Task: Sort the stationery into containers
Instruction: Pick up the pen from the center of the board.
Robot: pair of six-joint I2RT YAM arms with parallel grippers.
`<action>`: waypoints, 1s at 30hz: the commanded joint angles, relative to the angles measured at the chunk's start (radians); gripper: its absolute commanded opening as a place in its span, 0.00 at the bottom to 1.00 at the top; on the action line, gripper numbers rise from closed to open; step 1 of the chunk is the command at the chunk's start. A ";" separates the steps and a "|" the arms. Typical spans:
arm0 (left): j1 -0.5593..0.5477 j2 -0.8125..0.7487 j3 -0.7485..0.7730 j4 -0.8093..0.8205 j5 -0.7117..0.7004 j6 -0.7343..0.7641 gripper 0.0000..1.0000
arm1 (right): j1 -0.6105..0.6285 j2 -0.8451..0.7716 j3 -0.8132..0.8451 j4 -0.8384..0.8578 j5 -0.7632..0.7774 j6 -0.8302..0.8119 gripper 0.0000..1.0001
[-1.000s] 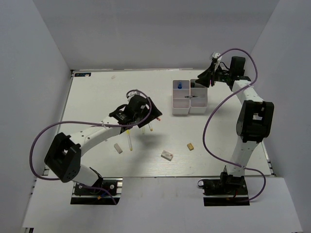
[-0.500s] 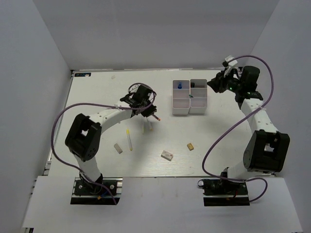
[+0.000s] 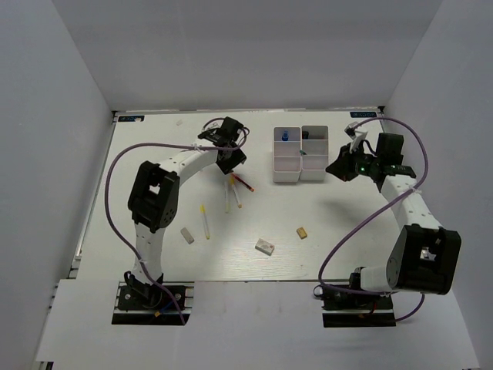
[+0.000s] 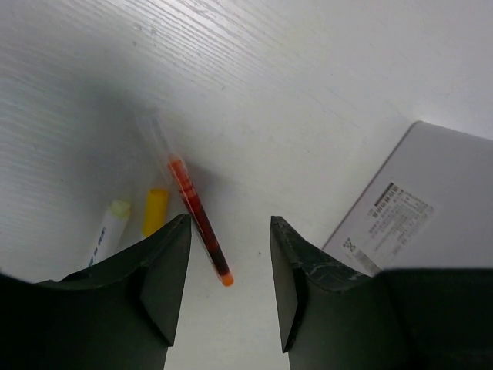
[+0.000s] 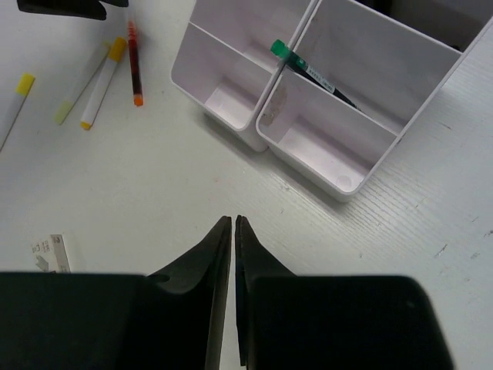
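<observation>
While the left claw point(image 4: 229, 250) hangs spread over the red pen point(image 4: 196, 223) on the tabletop point(image 4: 347, 77), the right claw point(image 5: 233, 231) is pressed together, empty, near the bins point(image 5: 339, 185).

Left wrist view — yellow-tipped pen point(image 4: 156, 210) and pale-tipped pen point(image 4: 114, 220), lower ends hidden behind the left gripper point(image 4: 229, 222), containers point(image 4: 431, 193) cropped at the right edge, label print unreadable, right wrist view — white eraser block point(image 5: 48, 253) partly hidden behind the right gripper, 2 far bins cut off at top
</observation>
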State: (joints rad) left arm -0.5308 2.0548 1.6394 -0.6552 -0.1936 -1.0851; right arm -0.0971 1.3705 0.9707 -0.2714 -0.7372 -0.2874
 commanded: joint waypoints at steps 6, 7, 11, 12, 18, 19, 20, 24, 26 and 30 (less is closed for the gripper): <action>0.034 0.096 0.154 -0.149 -0.036 0.037 0.54 | 0.000 -0.068 -0.021 -0.017 -0.034 0.037 0.14; 0.034 0.096 0.163 -0.149 -0.046 0.037 0.54 | 0.000 -0.073 -0.027 -0.018 -0.036 0.036 0.15; 0.043 0.136 0.210 -0.204 -0.056 0.048 0.52 | 0.000 -0.089 -0.046 -0.019 -0.024 0.050 0.15; 0.043 0.136 0.221 -0.228 -0.056 0.057 0.52 | 0.000 -0.091 -0.049 -0.019 -0.022 0.051 0.15; 0.043 0.159 0.221 -0.239 -0.067 0.070 0.52 | 0.000 -0.105 -0.075 -0.003 -0.014 0.063 0.16; 0.043 0.159 0.221 -0.239 -0.067 0.070 0.52 | 0.000 -0.109 -0.075 -0.002 -0.016 0.063 0.16; 0.043 0.172 0.233 -0.239 -0.058 0.070 0.51 | 0.002 -0.106 -0.073 -0.003 -0.014 0.065 0.16; 0.043 0.206 0.276 -0.258 -0.049 0.070 0.49 | 0.000 -0.114 -0.072 -0.002 -0.016 0.065 0.16; 0.043 0.234 0.290 -0.267 -0.049 0.070 0.48 | 0.000 -0.116 -0.076 -0.002 -0.011 0.065 0.16; 0.043 0.258 0.319 -0.276 -0.040 0.070 0.48 | 0.003 -0.126 -0.084 0.003 -0.014 0.073 0.16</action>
State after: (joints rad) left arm -0.4911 2.3066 1.9194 -0.9051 -0.2306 -1.0203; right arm -0.0967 1.2774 0.8974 -0.2890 -0.7429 -0.2295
